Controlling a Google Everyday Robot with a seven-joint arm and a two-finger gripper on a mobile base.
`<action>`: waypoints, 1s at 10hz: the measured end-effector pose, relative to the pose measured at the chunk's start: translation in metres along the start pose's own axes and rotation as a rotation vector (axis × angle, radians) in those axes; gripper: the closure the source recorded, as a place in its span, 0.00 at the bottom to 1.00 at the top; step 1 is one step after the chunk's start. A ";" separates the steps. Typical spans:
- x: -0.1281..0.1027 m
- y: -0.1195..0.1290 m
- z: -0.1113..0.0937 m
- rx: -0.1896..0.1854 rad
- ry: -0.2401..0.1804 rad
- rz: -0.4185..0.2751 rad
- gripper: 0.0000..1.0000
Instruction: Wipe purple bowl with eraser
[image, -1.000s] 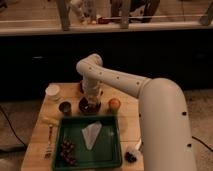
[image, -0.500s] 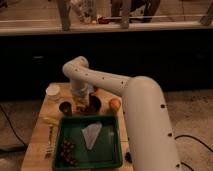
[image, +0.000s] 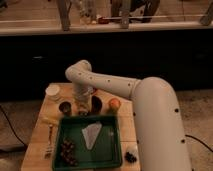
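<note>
The purple bowl is dark and sits on the wooden table just behind the green tray; its left part is hidden by my wrist. My gripper points down at the bowl's left edge, between the bowl and a smaller dark cup. I cannot pick out the eraser at the gripper. A small pale yellowish piece lies on the table left of the tray's far corner; I cannot tell whether it is the eraser.
A white cup stands at the back left. An orange-red fruit sits right of the bowl. The green tray holds a white napkin and dark grapes. A fork lies left of it.
My wrist and gripper swung left from over the bowl's middle to its left edge, then stayed near there. The elbow moved left as well. The objects on the table did not shift.
</note>
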 end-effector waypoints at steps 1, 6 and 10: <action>0.004 0.018 -0.005 0.002 0.009 0.024 0.97; 0.044 0.030 -0.017 -0.006 0.056 0.075 0.97; 0.044 -0.021 -0.008 -0.016 0.042 -0.002 0.97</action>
